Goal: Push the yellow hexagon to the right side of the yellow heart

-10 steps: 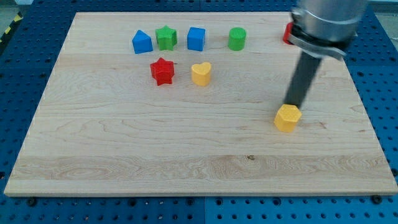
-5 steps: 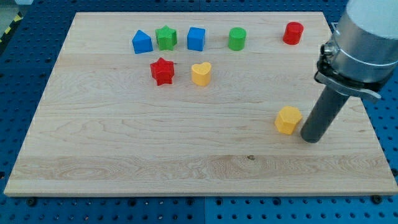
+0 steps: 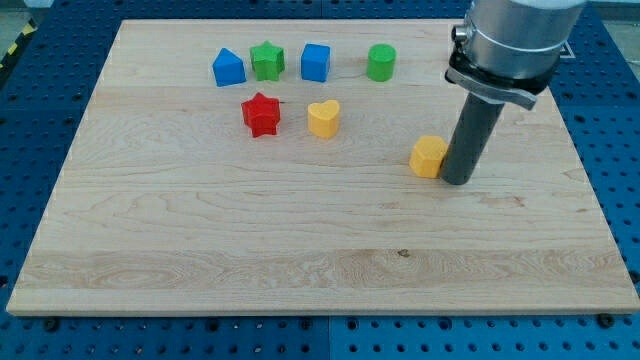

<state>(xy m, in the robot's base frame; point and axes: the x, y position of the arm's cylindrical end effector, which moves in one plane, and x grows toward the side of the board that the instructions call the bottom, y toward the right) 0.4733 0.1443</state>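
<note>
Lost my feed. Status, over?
My tip touching yellow hexagon, on its right. Yellow heart up-left, apart. Path between clear.

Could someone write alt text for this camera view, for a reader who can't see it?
A dark rod's tip rests against the right side of a yellow hexagon on a wooden board. A yellow heart sits farther left, beside a red star.

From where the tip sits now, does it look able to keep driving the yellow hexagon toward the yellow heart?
Probably yes: my tip sits against the right side of the yellow hexagon, and bare board lies between it and the yellow heart.
</note>
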